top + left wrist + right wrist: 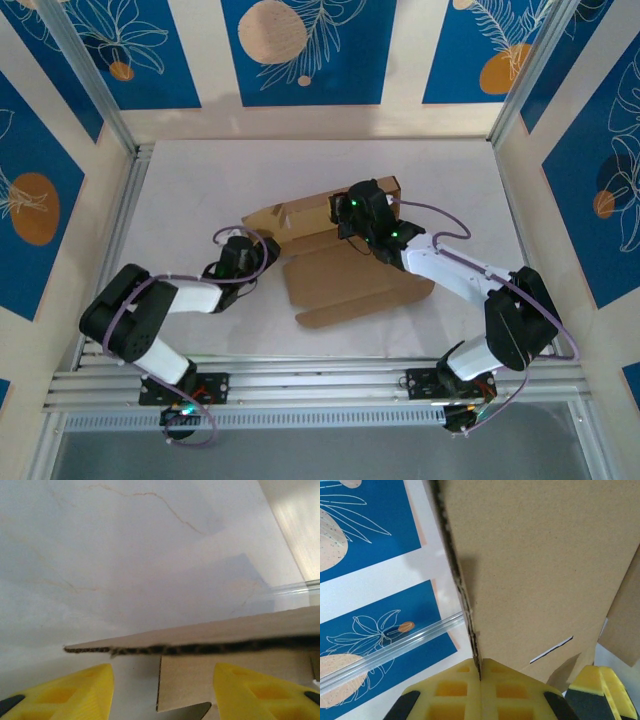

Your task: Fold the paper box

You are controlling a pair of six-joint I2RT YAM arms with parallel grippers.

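Cardboard of the paper box [545,555] is being pinched edge-on by the right gripper [480,674]. Just ahead of the left gripper [162,692], which is hanging spread, the sheet's edge is likely needing pinning down.

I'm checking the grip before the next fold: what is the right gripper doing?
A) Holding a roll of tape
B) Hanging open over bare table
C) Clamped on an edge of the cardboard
C: in the right wrist view, the right gripper has its yellow fingers pinched together on the corrugated edge of the paper box.
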